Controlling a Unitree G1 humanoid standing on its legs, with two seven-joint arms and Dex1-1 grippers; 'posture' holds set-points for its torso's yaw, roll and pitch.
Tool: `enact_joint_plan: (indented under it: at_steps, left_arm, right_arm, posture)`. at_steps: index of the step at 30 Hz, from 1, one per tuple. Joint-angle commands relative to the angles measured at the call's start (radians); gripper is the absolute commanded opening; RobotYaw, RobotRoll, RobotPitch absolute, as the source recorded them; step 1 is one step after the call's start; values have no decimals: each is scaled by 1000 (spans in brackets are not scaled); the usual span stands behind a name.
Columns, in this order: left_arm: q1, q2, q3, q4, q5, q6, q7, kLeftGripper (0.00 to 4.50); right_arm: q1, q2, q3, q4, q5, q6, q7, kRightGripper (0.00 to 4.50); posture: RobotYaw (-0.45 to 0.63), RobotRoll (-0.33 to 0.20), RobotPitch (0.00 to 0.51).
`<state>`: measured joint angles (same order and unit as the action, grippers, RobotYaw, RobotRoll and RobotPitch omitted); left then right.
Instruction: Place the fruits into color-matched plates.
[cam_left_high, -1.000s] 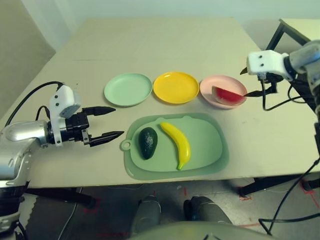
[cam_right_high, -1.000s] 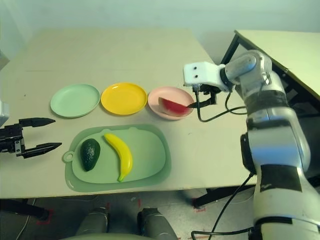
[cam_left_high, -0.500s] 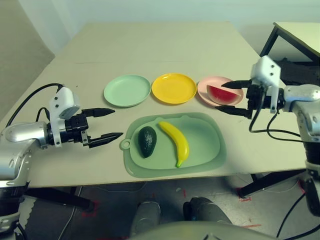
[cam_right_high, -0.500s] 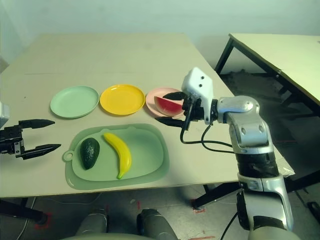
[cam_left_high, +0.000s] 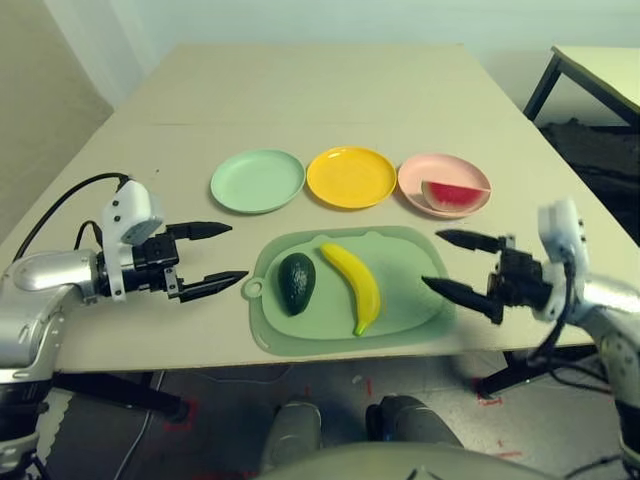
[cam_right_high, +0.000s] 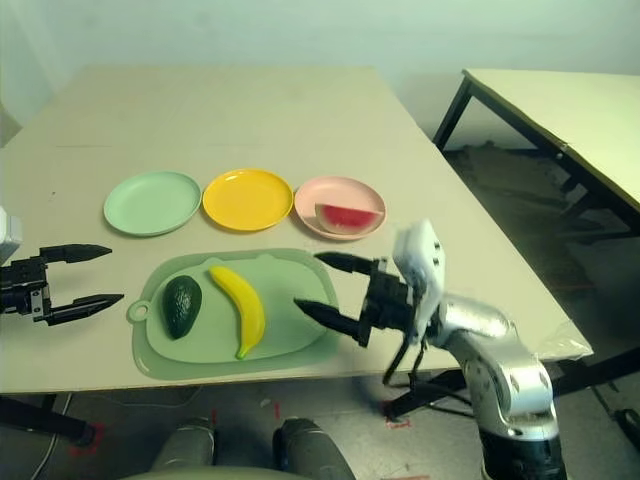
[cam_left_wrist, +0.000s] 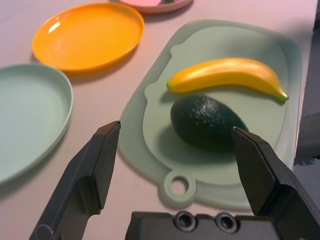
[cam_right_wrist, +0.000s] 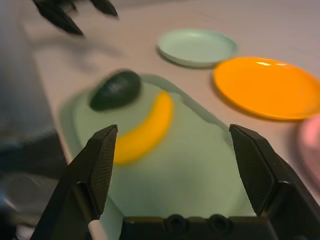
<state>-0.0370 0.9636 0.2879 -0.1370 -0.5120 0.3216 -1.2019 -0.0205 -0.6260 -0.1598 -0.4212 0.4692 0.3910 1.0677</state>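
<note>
We see our right end effector (cam_left_high: 468, 267), fingers apart, now pulled back from the pink plate (cam_left_high: 445, 185) holding the watermelon wedge (cam_left_high: 454, 194) to the mat's (cam_left_high: 410, 270) right edge.

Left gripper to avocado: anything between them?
Only the mat's ring tab and rim lie between left gripper and avocado; left eye view shows it.

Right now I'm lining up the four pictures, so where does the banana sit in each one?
Left eye view: banana on the green mat, right of the avocado.
Right eye view: on the mat, right of the avocado.
Left wrist view: beyond the avocado, on the mat.
Right wrist view: beside the avocado, on the mat.
Shared landmark: the avocado.
</note>
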Motion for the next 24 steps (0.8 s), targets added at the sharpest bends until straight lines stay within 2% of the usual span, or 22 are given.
enact_joint_plan:
  at_steps: [1,3,6,9,15,20,24]
  left_arm:
    - [5,13,-2,7,7,-2,-16,4500]
    - [7,15,-2,10,8,-6,-23,4500]
    - [8,16,-10,14,11,-21,-46,4500]
    - [4,15,-16,25,16,-32,-61,4500]
    - [16,13,-22,27,13,-38,-84,4500]
    - [44,28,-15,10,2,-22,-106,4500]
    - [69,53,-5,-13,-24,10,-142,4500]
  right_arm:
    - [-102,-88,90,-43,-51,85,-33,4479]
    - [-177,-138,132,-57,-53,141,-29,4479]
    - [-321,-250,254,-78,-98,194,51,4479]
    - [-455,-300,388,-41,-201,80,147,4479]
    - [-702,-252,618,183,-459,-386,327,4479]
    - [-801,-185,710,370,-562,-719,409,4479]
    - [-867,-127,746,501,-584,-881,454,4479]
  posture:
    - [71,0,68]
    - [66,0,70]
    - [69,0,72]
    - [62,0,75]
    - [73,0,74]
    - [91,0,76]
    - [105,0,77]
